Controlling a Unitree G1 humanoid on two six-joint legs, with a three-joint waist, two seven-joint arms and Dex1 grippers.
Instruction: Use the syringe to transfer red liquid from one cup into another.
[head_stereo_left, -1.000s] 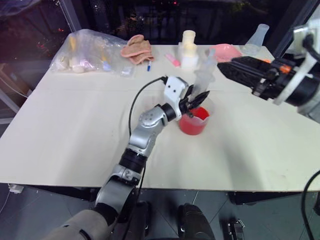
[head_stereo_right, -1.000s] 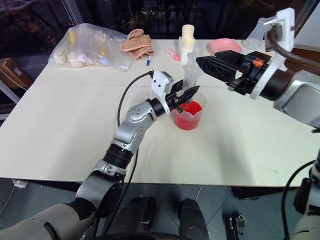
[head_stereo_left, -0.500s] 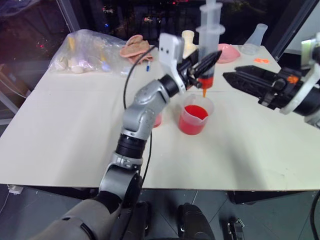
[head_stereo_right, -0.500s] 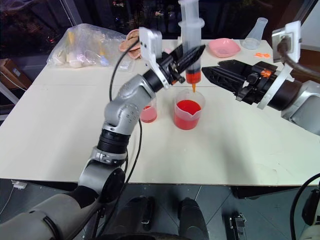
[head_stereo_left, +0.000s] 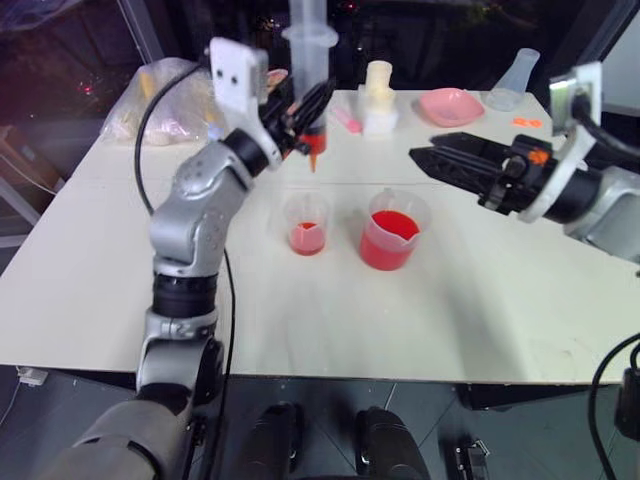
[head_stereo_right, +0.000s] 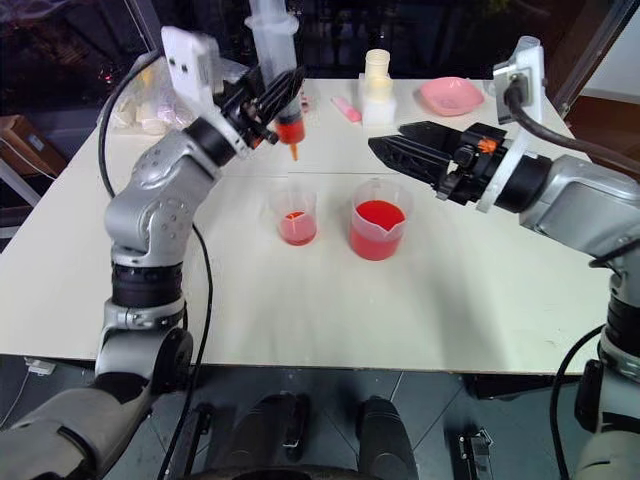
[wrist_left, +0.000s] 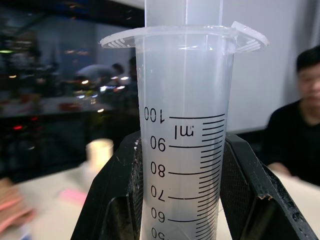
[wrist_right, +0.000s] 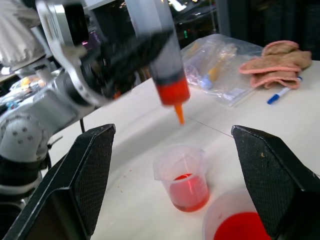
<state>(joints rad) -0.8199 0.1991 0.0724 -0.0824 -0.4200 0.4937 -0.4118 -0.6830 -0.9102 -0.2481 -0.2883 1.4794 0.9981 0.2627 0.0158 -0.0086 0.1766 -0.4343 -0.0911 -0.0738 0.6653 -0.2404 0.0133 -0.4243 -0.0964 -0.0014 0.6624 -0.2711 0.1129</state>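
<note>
The left gripper (head_stereo_right: 268, 100) clamps the syringe (head_stereo_right: 277, 60) upright, tip down, loaded with red liquid (wrist_right: 172, 92), poised above the small cup (head_stereo_right: 295, 214) to empty there; it has swung left from over the beaker (head_stereo_right: 378, 229); the right gripper (head_stereo_right: 395, 152) waits wide open, empty.

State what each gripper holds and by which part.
Left gripper clamps the large clear plastic syringe around its graduated barrel, below the flange. Right gripper is open, holding nothing.
</note>
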